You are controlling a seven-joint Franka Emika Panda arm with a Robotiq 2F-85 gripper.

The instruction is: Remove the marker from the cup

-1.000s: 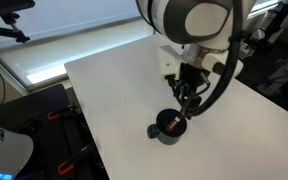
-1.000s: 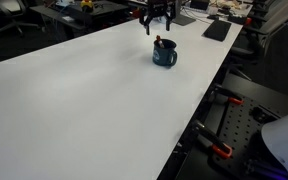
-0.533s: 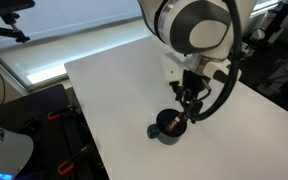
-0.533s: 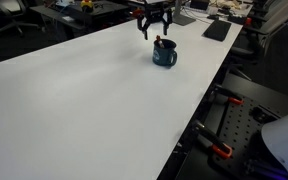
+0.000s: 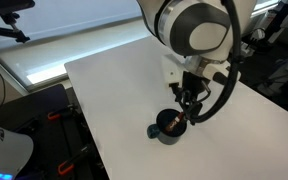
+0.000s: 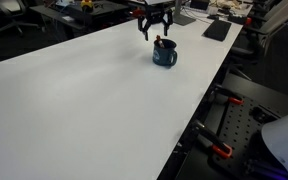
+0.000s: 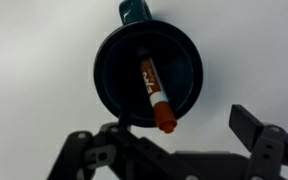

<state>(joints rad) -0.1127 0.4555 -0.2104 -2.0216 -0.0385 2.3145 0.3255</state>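
A dark blue cup (image 7: 147,70) with a stubby handle stands on the white table (image 5: 109,80). In the wrist view I look straight down into it. A reddish-brown marker (image 7: 153,92) leans inside, its capped end sticking out over the rim towards me. My gripper (image 7: 169,138) hangs open just above the cup, one finger on each side of the marker's end, touching nothing. In both exterior views the gripper (image 5: 188,106) (image 6: 156,30) hovers over the cup (image 5: 168,129) (image 6: 164,56), and the marker (image 6: 160,42) pokes up from it.
The cup stands near the table's edge (image 6: 209,95). A flat black pad (image 6: 217,30) lies at the far end of the table. Black stands with orange clamps (image 6: 219,150) sit beside the table. A window ledge (image 5: 44,50) runs behind it.
The gripper has come down slightly towards the cup and stays open. Cup and marker have not moved.
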